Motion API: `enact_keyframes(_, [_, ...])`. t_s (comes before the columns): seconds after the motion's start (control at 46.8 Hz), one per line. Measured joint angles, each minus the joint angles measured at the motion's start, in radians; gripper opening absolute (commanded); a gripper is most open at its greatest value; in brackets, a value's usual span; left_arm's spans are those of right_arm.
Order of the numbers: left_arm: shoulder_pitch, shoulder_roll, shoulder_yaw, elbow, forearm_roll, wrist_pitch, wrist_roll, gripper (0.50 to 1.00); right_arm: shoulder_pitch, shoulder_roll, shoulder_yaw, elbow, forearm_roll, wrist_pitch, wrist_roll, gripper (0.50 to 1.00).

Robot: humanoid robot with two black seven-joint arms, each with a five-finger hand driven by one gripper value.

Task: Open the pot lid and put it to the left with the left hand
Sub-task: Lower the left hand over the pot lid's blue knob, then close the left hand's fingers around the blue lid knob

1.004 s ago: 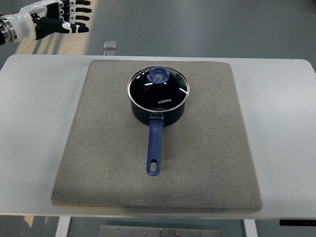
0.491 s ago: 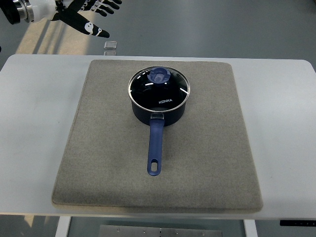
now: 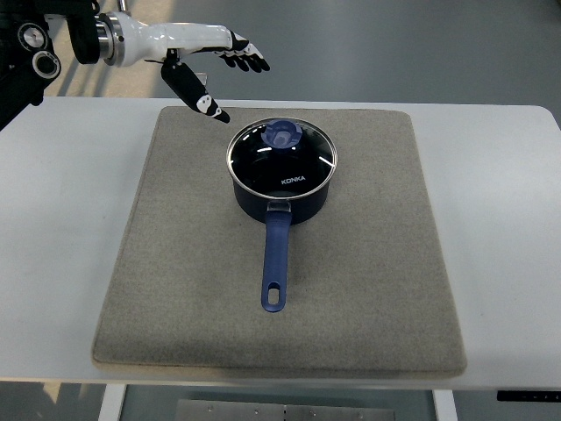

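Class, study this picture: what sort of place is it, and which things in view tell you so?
Probably a robot test lab, not a home kitchen. A blue saucepan with a glass lid sits on a grey felt mat on a plain white table, with no stove, and a robot's left hand reaches in, fingers open.

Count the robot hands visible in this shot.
1. The left hand reaches in from the upper left with fingers spread, above the far-left corner of the mat, not touching the pot lid. No right hand shows.
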Motion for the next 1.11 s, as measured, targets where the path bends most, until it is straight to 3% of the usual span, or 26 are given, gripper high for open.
enact_keyframes(0.32, [-0.024, -0.021, 0.013, -0.096, 0.139, 0.000, 0.000, 0.866, 0.000, 0.000, 0.000, 0.000, 0.000, 0.000, 0.000, 0.915])
enact_keyframes(0.641, [-0.028, -0.093, 0.053, -0.091, 0.342, 0.000, 0.001, 0.859, 0.000, 0.000, 0.000, 0.000, 0.000, 0.000, 0.000, 0.915])
enact_keyframes(0.833, [-0.026, -0.117, 0.063, -0.070, 0.372, 0.000, 0.002, 0.827, 0.000, 0.000, 0.000, 0.000, 0.000, 0.000, 0.000, 0.915])
enact_keyframes(1.111, [-0.018, -0.144, 0.101, -0.036, 0.376, 0.000, 0.007, 0.829, 0.000, 0.000, 0.000, 0.000, 0.000, 0.000, 0.000, 0.915])
